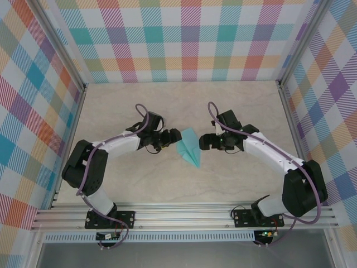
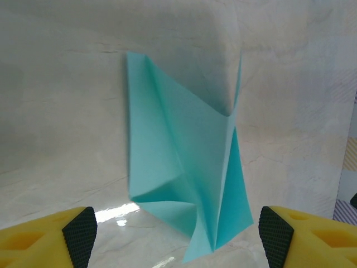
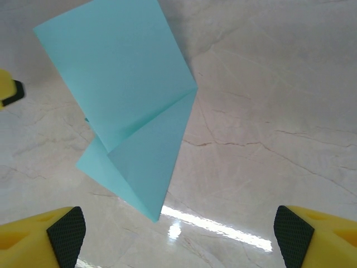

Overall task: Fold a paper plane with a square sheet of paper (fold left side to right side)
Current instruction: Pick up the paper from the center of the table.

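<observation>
The square sheet of paper lies on the table folded into a light-turquoise paper plane [image 1: 188, 146], a narrow dart whose point faces the near right. In the left wrist view the paper plane [image 2: 184, 167] has one flap standing up along its centre crease. My left gripper [image 1: 169, 138] is just left of it, open, and its fingertips [image 2: 78, 234] stand wide beside the plane's wide far end without touching it. My right gripper [image 1: 202, 142] is just right of it, open. The paper plane [image 3: 128, 95] lies ahead and to the left of the right gripper's [image 3: 178, 234] jaws.
The pale marbled table top [image 1: 184, 106] stretches back to checked walls with metal posts at the sides. An aluminium rail [image 1: 184, 215] carrying both arm bases runs along the near edge. A yellow tip of the left gripper [image 3: 8, 92] appears at the right wrist view's left edge.
</observation>
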Robot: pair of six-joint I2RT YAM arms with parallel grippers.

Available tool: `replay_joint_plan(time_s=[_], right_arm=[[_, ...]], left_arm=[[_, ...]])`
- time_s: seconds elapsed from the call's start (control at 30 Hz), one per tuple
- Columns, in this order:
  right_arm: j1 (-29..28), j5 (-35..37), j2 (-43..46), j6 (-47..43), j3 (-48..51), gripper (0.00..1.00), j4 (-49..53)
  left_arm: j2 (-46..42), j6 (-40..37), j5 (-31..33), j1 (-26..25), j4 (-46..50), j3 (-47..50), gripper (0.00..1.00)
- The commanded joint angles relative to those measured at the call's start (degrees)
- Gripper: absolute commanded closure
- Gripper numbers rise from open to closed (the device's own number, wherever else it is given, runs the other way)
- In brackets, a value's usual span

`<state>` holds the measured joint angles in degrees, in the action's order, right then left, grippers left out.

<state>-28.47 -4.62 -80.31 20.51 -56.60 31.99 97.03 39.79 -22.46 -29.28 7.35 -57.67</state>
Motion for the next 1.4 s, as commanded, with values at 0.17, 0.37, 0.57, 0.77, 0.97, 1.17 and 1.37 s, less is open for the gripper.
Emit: replay_joint_plan(time_s=[0.17, 0.37, 0.57, 0.77, 0.97, 1.17, 1.37], right_arm=[[1.5, -2.0, -1.1, 3.0, 1.5, 0.1, -2.9], [2.3, -2.8, -1.9, 3.2, 2.4, 0.1, -4.0], [2.6, -3.2, -2.3, 3.4, 2.8, 0.12, -4.4], [3.0, -3.1, -2.0, 3.2, 3.1, 0.12, -4.3], [3.2, -3.4, -2.3, 3.6, 3.6, 0.13, -4.4], [3.2, -3.4, -2.4, 3.7, 3.7, 0.14, -4.4], [3.3, -3.7, -2.7, 3.5, 3.8, 0.14, -4.4]], left_arm=[[3.7, 6.2, -0.4, -4.5, 4.0, -4.5, 0.19], [5.5, 9.0, -1.8, -7.0, 4.0, -3.7, 0.18], [8.2, 9.8, -4.1, -7.3, 2.7, -4.9, 0.22], [10.9, 12.4, -6.1, -7.3, -1.1, -5.4, 0.29], [12.3, 13.0, -6.8, -7.7, -2.2, -6.7, 0.38], [12.4, 13.1, -6.2, -7.7, -2.0, -7.0, 0.47], [11.9, 12.7, -5.5, -7.6, -1.6, -7.3, 0.58]])
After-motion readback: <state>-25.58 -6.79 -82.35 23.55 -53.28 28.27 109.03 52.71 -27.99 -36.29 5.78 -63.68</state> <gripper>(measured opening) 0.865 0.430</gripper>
